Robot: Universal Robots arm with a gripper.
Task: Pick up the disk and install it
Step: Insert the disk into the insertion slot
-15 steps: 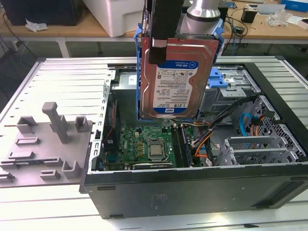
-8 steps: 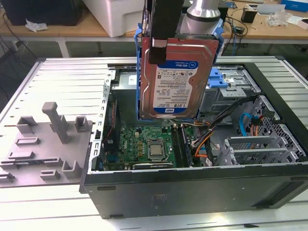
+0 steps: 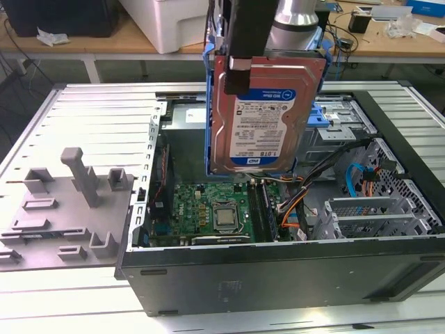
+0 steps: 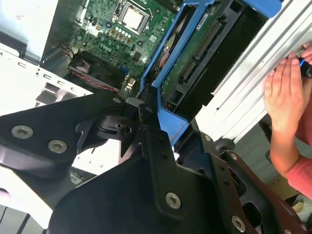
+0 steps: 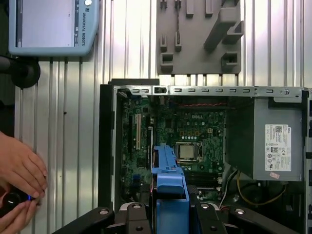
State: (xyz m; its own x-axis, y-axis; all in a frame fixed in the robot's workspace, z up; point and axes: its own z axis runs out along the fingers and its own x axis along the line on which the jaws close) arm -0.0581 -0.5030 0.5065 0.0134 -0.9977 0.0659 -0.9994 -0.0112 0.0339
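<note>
Silver metal and blue plastic up in the air: the disk (image 3: 261, 115) hangs upright with its label facing the exterior camera, and its blue carrier bracket (image 3: 207, 118) frames the edges. The gripper (image 3: 238, 69) is clenched on it from above, with 1 black finger (image 3: 243, 31) running down the labelled face. In the second wrist view the jaws pinch the bracket from both sides.

The drive sits over the middle of the open computer case (image 3: 278, 271), clear of the chassis floor. Down below, the green motherboard (image 3: 201, 209) lies exposed, its square processor (image 3: 226, 217) showing. Toward the exterior view's right, orange and blue cables (image 3: 358, 174) loop past the perforated metal bays (image 3: 389, 202). On the exterior view's left, a grey moulded fixture (image 3: 69, 202) rests on the ribbed table (image 3: 83, 111), just beside the case.

In the first wrist view, the large grey box with a white sticker (image 5: 253, 136) takes up 1 corner of the case, and a pendant with a screen (image 5: 48, 24) lies on the table. A person's hand (image 5: 19, 168) is there too, fingers on a small dark device (image 5: 12, 200), well apart from the gripper.
</note>
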